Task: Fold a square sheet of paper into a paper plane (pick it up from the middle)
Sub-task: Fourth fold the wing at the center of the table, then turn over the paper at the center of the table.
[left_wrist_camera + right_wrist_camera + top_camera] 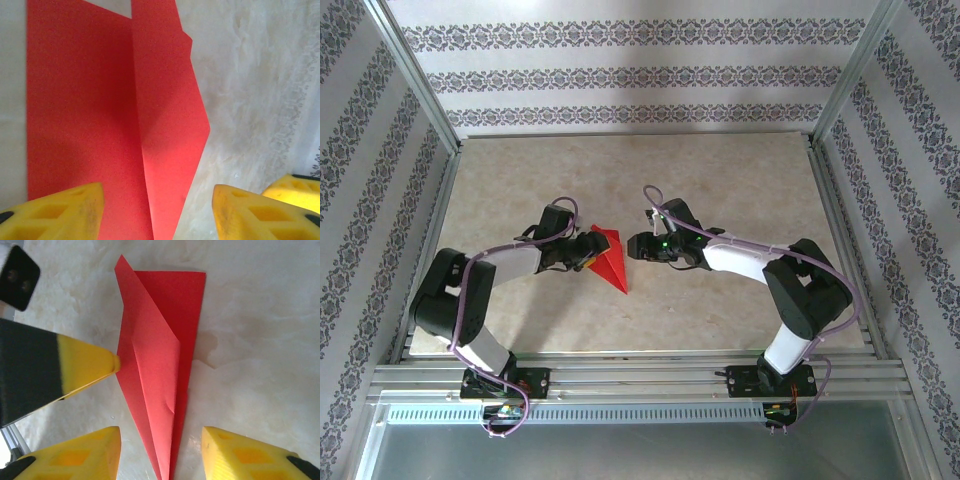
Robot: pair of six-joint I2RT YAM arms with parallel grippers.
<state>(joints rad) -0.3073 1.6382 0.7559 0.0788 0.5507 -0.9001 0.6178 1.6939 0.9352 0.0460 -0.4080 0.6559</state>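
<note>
Left jaws and right jaws both stand parted, gripping nothing, straddling the red paper plane [155, 380].

Top cam overhead fr behind, wrist cams close-up, sharing paper plane [610, 258]

Floral-striped wallpaper walls [620, 75] enclose a beige marbled table [520, 180].

Found paper plane [610, 258] lying flat on bench [740, 180], about mid-bench, pointed end toward the near edge. Noted left gripper [585, 258] just beside it on the left, right gripper [634, 246] just beside it on the right. Observed one of the left fingers [85, 365] apparently touching the plane's edge, and right fingers [80, 455] either side of the pointed end.
</note>
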